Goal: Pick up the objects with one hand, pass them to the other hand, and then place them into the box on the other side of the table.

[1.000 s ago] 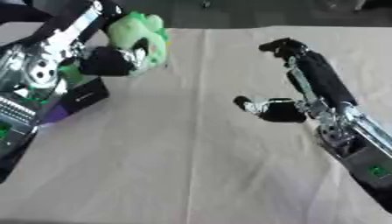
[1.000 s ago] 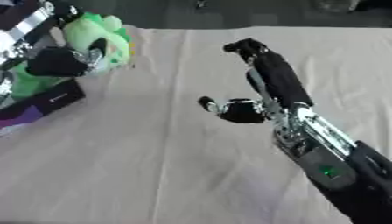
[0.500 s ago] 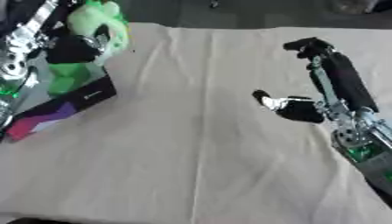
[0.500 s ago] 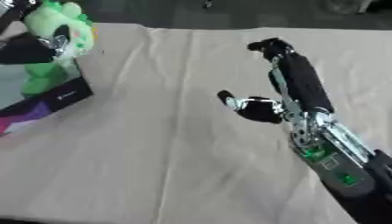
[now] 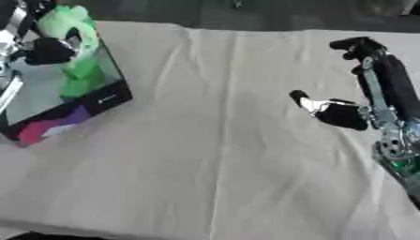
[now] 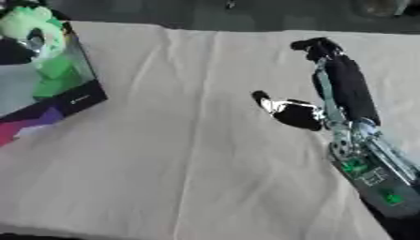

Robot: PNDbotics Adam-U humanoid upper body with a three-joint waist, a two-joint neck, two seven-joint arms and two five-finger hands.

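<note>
A green plush toy (image 5: pixel 72 33) hangs over the box (image 5: pixel 78 105) at the table's left edge, with my left hand (image 5: pixel 45 49) shut on it from the left. The box is dark with a purple and pink side and a pale inside. My right hand (image 5: pixel 361 96) stands open over the right part of the table, fingers bent with their tips pointing left, thumb sticking out to the left, and it holds nothing.
A cream cloth (image 5: pixel 213 154) with a few creases covers the table. My right forearm (image 6: pixel 373 178) with a green board comes in from the lower right corner. A dark strip runs along the far edge.
My left hand has carried the green toy leftward from beside the box to above its opening. The whole picture has shifted right, so the camera has moved. The right hand keeps its pose.
</note>
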